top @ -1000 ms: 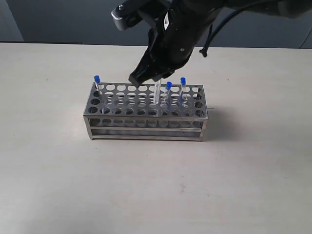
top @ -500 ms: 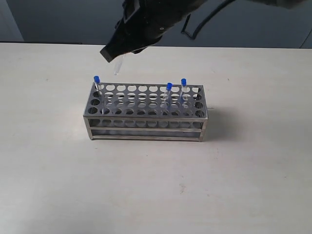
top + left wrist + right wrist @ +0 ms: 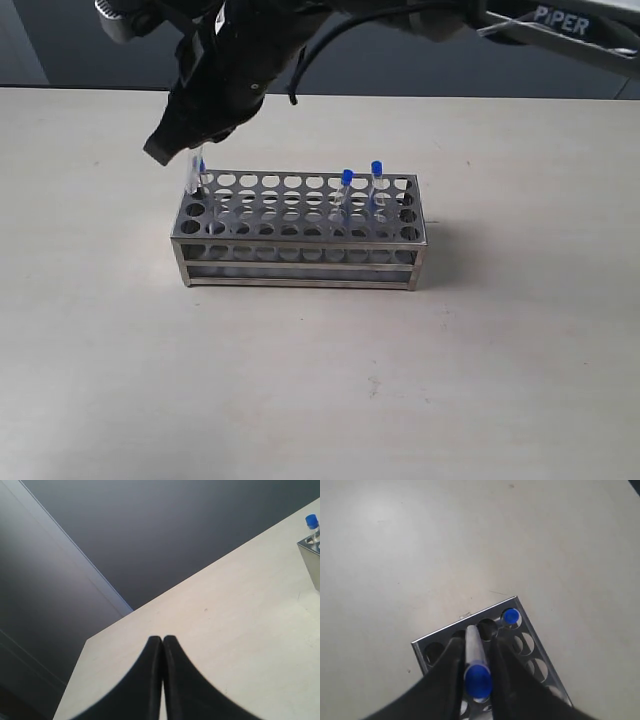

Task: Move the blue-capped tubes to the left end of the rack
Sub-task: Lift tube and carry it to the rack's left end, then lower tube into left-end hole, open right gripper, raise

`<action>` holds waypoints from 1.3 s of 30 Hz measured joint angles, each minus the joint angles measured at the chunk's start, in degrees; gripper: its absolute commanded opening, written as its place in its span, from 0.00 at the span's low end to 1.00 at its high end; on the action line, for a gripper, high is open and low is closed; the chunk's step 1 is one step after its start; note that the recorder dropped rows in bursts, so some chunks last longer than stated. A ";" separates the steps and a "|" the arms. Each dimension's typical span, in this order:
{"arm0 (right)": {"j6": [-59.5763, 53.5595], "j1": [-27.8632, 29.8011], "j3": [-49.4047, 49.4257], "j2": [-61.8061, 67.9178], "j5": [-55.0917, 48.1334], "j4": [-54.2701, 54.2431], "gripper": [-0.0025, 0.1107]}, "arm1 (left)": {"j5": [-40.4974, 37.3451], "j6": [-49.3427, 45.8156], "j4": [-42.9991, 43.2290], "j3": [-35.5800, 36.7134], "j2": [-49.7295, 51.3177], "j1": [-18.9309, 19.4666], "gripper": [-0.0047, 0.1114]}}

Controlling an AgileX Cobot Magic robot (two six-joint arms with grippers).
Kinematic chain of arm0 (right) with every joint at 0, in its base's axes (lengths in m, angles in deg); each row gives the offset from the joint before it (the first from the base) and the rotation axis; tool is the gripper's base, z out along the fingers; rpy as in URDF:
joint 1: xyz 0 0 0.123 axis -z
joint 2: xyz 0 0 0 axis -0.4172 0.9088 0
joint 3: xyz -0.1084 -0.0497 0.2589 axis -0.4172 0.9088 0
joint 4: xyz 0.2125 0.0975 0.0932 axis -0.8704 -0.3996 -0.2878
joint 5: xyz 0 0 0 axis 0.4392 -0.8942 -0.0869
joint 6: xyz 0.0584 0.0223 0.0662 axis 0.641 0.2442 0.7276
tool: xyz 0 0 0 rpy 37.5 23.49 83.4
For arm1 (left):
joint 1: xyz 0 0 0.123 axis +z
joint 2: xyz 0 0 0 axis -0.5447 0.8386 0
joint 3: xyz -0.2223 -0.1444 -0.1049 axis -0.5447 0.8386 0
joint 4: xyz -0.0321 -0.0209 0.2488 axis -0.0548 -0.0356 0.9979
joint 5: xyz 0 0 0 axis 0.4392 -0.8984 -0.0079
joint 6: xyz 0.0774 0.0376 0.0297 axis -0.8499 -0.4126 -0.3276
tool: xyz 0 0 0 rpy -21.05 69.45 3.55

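Note:
The steel rack (image 3: 300,256) stands mid-table. My right gripper (image 3: 172,150) reaches across to the rack's left end, shut on a blue-capped tube (image 3: 191,177) that hangs tilted over the end holes. In the right wrist view this held tube (image 3: 475,650) sits between the fingers (image 3: 451,656), its tip over the rack's end row (image 3: 440,637). Another capped tube (image 3: 510,615) stands in the corner hole beside it. Two more tubes (image 3: 346,178) (image 3: 377,170) stand toward the rack's right end. My left gripper (image 3: 162,640) is shut on nothing, away from the rack (image 3: 312,555).
The pale tabletop (image 3: 320,380) spreads around the rack on all sides. A dark wall runs behind the table's far edge (image 3: 90,88). The right arm's black body (image 3: 240,50) hangs above the rack's left half.
The right gripper lifted a tube out of the rack's right half, carried it leftward above the rack, and now holds it over the left end holes.

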 measured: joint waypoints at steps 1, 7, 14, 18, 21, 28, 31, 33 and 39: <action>-0.10 0.00 -0.02 0.51 0.00 0.11 0.02 | 0.00 0.00 0.00 0.00 0.00 0.00 0.05; -0.19 0.00 -0.48 2.51 1.50 2.06 0.02 | 0.00 0.00 0.00 0.00 0.00 0.00 0.05; -0.23 0.00 -0.48 5.31 2.30 2.37 0.02 | 0.00 0.00 0.00 0.00 0.00 0.00 0.05; -0.23 0.00 -0.48 6.63 3.13 1.79 0.02 | 0.00 0.00 0.00 0.00 0.00 0.00 0.05; -0.32 0.00 -0.62 7.02 3.64 0.81 0.02 | 0.00 0.00 0.00 0.00 0.00 0.00 0.05; -0.32 0.00 -0.74 7.36 4.95 -1.49 0.02 | 0.00 0.00 0.00 0.00 0.00 0.00 0.05; -0.32 0.00 -0.74 7.36 4.95 -1.72 0.02 | 0.00 0.00 0.00 0.00 0.00 0.00 0.05; -0.32 0.00 -0.74 7.36 5.06 -1.71 0.02 | 0.00 0.00 0.00 0.00 0.00 0.00 0.05; -0.32 0.00 -0.74 7.36 5.06 -1.46 0.02 | 0.00 0.00 0.00 0.00 0.00 0.00 0.05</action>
